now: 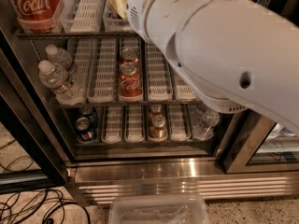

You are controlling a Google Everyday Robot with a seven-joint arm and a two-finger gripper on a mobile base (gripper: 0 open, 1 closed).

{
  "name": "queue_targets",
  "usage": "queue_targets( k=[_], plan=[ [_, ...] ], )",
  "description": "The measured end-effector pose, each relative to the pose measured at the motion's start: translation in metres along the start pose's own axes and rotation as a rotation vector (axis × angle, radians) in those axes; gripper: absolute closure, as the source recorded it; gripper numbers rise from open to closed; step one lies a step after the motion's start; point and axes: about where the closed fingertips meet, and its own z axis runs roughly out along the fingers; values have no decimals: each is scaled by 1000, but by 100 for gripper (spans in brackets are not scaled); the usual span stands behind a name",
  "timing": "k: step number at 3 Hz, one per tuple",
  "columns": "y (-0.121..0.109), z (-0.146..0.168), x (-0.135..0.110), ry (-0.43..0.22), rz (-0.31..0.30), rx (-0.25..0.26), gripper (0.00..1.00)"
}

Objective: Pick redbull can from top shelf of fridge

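Observation:
The fridge (187, 171) stands open in front of me, with a stainless-steel base and wire shelves of white lane trays (105, 69). My white arm (224, 45) fills the upper right and reaches up past the top edge. The gripper is out of view beyond that edge. The redbull can is not visible, and the top shelf is hidden above the frame or behind the arm. A large red Coca-Cola can (35, 6) stands on the highest shelf I can see, at the upper left.
Red cola cans (129, 80) and water bottles (56, 80) stand on the middle shelf. Dark-blue cans (85, 127), brown cans (158, 125) and a clear bottle (205, 120) are on the lower one. A clear plastic tray (159, 211) and cables (28, 204) lie on the floor.

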Motion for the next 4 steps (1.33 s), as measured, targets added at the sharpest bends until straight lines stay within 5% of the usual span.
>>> queue_targets(
  k=[1,3,4],
  plan=[
    [1,-2,-13,-9,22,-64,100],
    [21,-14,4,61,36,-243,100],
    [25,-16,0,55,38,-252,100]
  ],
)
